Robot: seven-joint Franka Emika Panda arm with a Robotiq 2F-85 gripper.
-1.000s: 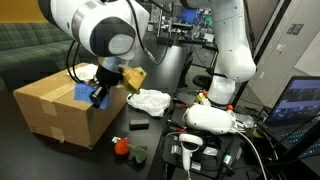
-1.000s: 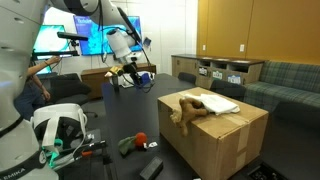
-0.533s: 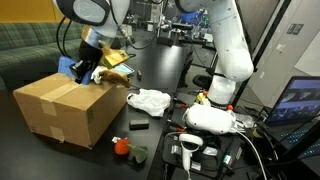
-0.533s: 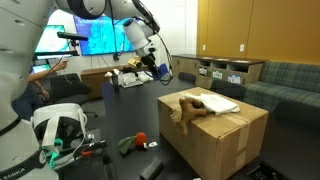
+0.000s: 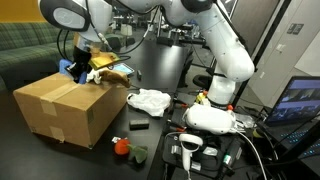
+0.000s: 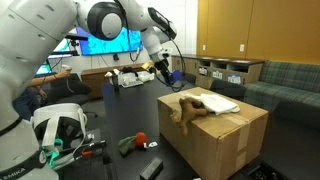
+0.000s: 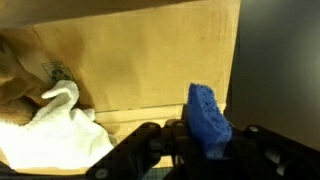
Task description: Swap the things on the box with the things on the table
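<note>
The box [image 5: 58, 108] [image 6: 222, 135] stands on the black table [image 5: 165, 75] [image 6: 125, 118]. My gripper [image 7: 205, 138] is shut on a blue sponge [image 7: 207, 116] and hangs above the box's far edge in both exterior views [image 5: 78, 68] [image 6: 160, 68]. On the box's top lie a brown plush toy [image 6: 188, 107] [image 5: 110, 73] and a white cloth [image 6: 218, 103] [image 7: 55, 125]. Another white cloth [image 5: 150, 100] lies on the table beside the box. A small red object [image 5: 121, 146] [image 6: 141, 138] sits on the table near the box's corner.
A white headset [image 5: 210, 120] [image 6: 58, 128], a scanner-like tool [image 5: 190, 148] and cables crowd the table's front end. A small dark block [image 5: 137, 124] lies by the box. A green sofa [image 5: 25, 45] stands behind the box. Monitors [image 6: 105, 40] line the far side.
My arm has swung with the blue sponge from over the box's near corner to above its far edge. The jaws stayed shut on it.
</note>
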